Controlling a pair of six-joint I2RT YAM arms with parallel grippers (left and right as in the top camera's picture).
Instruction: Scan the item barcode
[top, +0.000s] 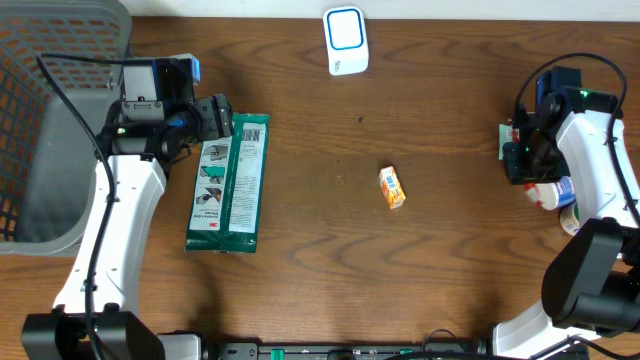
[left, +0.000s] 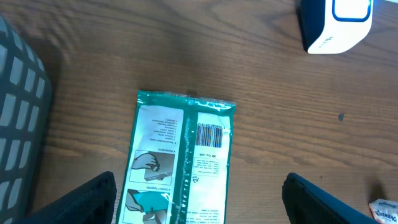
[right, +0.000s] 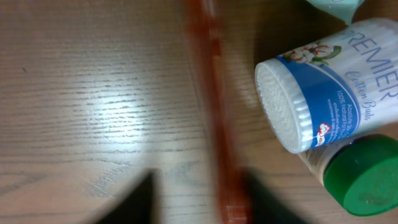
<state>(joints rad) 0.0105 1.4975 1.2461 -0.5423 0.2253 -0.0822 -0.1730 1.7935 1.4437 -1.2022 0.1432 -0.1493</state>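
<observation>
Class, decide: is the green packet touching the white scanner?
Apart. The overhead view shows bare table between the green packet and the white scanner; the left wrist view confirms the gap.

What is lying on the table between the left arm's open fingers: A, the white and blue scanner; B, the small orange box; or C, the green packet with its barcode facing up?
C: in the left wrist view the green packet lies flat between the left fingers, barcode up, while the scanner and orange box sit elsewhere.
</observation>
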